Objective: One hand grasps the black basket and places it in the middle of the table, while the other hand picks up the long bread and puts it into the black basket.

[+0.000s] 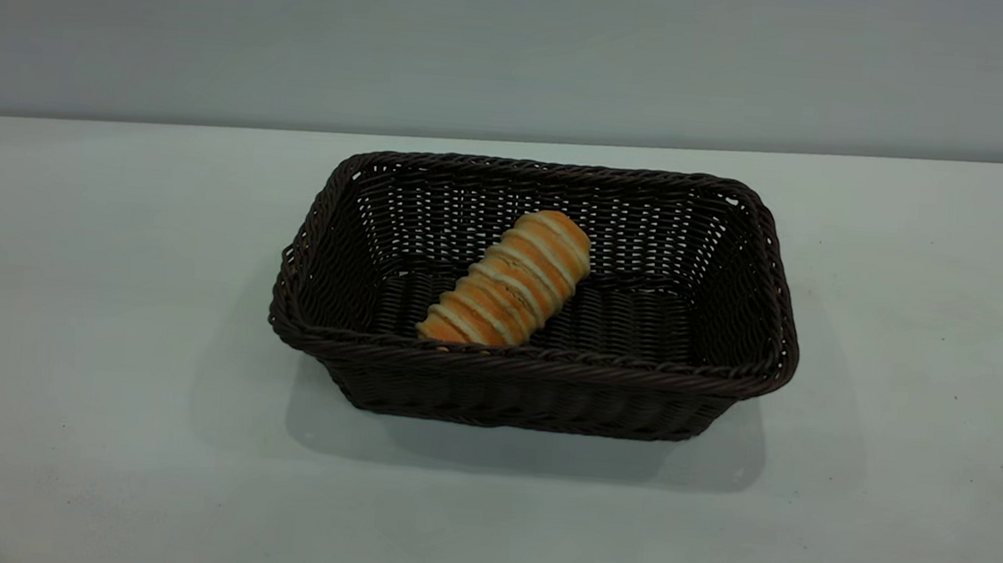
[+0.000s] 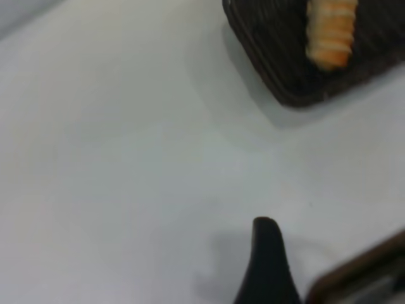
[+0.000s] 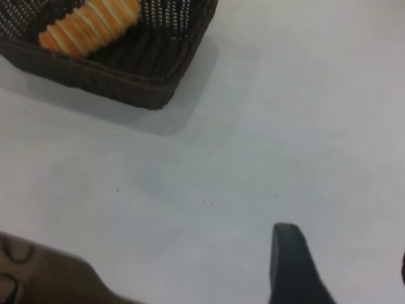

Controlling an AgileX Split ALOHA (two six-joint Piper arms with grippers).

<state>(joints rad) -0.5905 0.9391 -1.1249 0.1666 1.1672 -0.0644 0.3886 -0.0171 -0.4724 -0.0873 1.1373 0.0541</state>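
The black basket (image 1: pixel 529 382) stands on the white table (image 1: pixel 100 375), near its middle. The long bread (image 1: pixel 509 282) lies slantwise inside it, one end against the front wall. Neither arm shows in the exterior view. In the left wrist view the basket's corner (image 2: pixel 278 69) and the bread (image 2: pixel 330 31) are far from the one finger (image 2: pixel 266 259) in sight. In the right wrist view the basket (image 3: pixel 126 82) with the bread (image 3: pixel 88 25) is also far off. My right gripper (image 3: pixel 345 253) is open and empty over bare table. My left gripper holds nothing.
A pale grey wall (image 1: pixel 520 41) runs behind the table's far edge. A few tiny dark specks (image 3: pixel 207 203) dot the tabletop. Bare table lies on all sides of the basket.
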